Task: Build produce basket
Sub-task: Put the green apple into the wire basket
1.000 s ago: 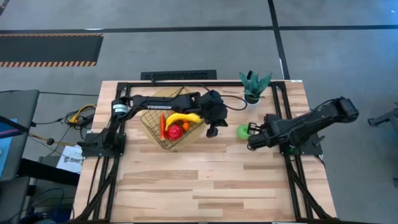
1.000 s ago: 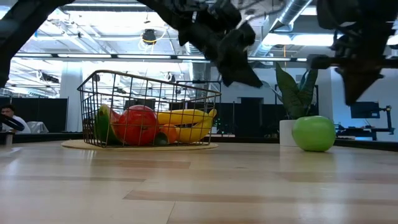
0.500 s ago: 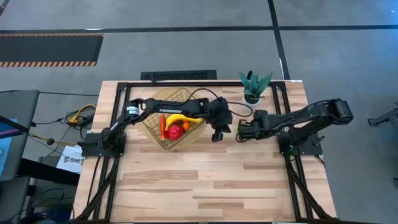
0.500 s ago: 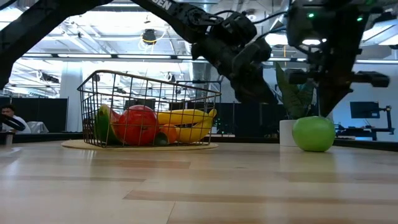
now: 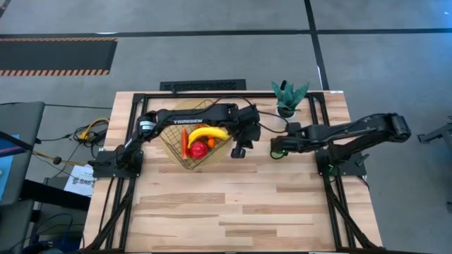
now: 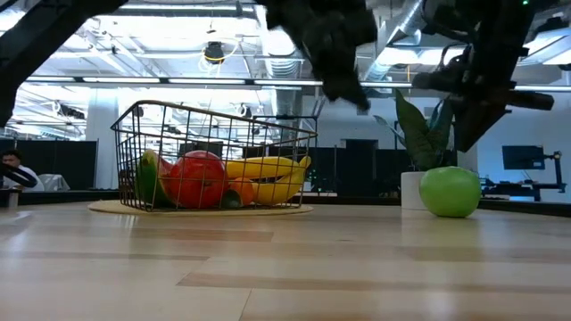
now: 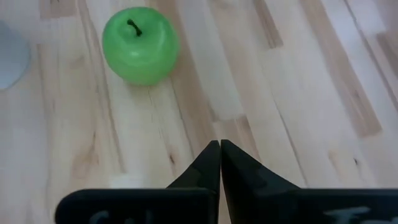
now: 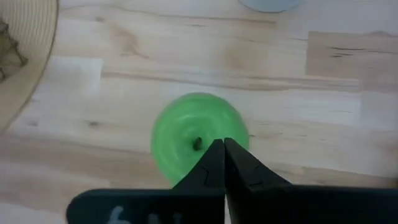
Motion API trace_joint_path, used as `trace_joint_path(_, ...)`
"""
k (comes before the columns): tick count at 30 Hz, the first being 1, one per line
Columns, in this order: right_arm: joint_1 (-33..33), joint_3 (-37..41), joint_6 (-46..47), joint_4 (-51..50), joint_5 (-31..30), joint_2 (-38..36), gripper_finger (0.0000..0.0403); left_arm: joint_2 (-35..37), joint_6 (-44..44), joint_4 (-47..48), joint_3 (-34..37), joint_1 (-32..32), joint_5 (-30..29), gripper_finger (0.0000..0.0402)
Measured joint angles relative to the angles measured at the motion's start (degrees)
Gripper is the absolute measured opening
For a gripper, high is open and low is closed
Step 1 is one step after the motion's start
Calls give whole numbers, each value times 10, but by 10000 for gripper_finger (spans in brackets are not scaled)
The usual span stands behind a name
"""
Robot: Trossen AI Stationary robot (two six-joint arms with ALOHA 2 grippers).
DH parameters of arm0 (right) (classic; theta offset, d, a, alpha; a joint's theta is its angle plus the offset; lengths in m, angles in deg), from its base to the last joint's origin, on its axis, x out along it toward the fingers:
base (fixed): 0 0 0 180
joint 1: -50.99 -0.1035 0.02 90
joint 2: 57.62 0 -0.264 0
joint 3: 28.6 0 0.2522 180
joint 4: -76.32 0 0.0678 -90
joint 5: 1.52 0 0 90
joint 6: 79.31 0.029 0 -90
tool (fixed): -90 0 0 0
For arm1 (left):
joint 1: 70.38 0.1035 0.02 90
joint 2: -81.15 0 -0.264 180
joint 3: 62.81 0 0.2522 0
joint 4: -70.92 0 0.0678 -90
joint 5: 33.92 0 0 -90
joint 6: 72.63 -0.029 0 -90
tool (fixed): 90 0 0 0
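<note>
The wire basket [image 5: 171,141] stands on a round tan mat [image 6: 107,207] and holds yellow bananas [image 5: 208,132], a red apple [image 6: 198,178], a red-orange stick [image 5: 184,143] and an orange piece [image 6: 241,191]. The green apple [image 6: 450,191] sits upright on the table to the basket's right. My right gripper [image 8: 219,144] hovers shut just above the green apple [image 8: 186,134], with a gap under it in the low view. My left gripper [image 7: 219,144] is shut too and hangs in the air between basket and green apple [image 7: 140,45].
A green potted plant in a white pot [image 5: 287,100] stands behind the green apple near the far edge. Black frame rails [image 5: 321,120] run along the table's sides. The near half of the wooden table [image 5: 233,212] is bare board.
My right gripper has swung from the apple's right side toward the table's left until it is over the apple, and holds there. My left gripper dipped toward the apple, then rose and drew back toward the basket. The apple has stayed where it was.
</note>
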Motion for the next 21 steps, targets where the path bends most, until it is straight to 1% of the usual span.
trace_joint_path(4, 10, 0, -42, 0, 33, -21, 42, 33, -22, 23, -14, -10, -23, 0)
trace_joint_path(6, 18, 0, -60, 0, 48, -21, 61, 48, -26, 22, -15, -14, -23, 0)
trace_joint_path(10, 36, 1, -81, 12, 75, -10, 101, 73, -27, 49, -14, -15, -32, 0)
trace_joint_path(12, 46, 0, -91, 21, 80, 0, 120, 86, -34, 83, -14, -14, -40, 0)
trace_joint_path(16, 62, 0, -97, 26, 85, 4, 154, 110, -48, 153, -14, -12, -77, 0)
trace_joint_path(21, 69, 0, -104, 39, 85, 3, 177, 138, -48, 226, -14, -11, -135, 0)
